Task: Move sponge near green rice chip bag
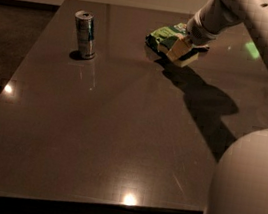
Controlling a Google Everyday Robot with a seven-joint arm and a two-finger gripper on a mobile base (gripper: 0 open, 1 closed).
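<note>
The green rice chip bag (162,36) lies crinkled on the far right part of the dark table (120,127). The sponge (195,54), dark green on top with a pale yellow edge, sits right beside the bag on its right, at or near table level. My gripper (182,51) reaches down from the upper right and is right at the sponge, touching or just over it, partly covering both the sponge and the bag's right end. I cannot tell whether the sponge rests on the table or hangs just above it.
A silver-blue can (85,34) stands upright at the far left of the table. My arm (249,16) crosses the upper right, and its pale body (247,193) fills the lower right corner. The table's front edge runs along the bottom.
</note>
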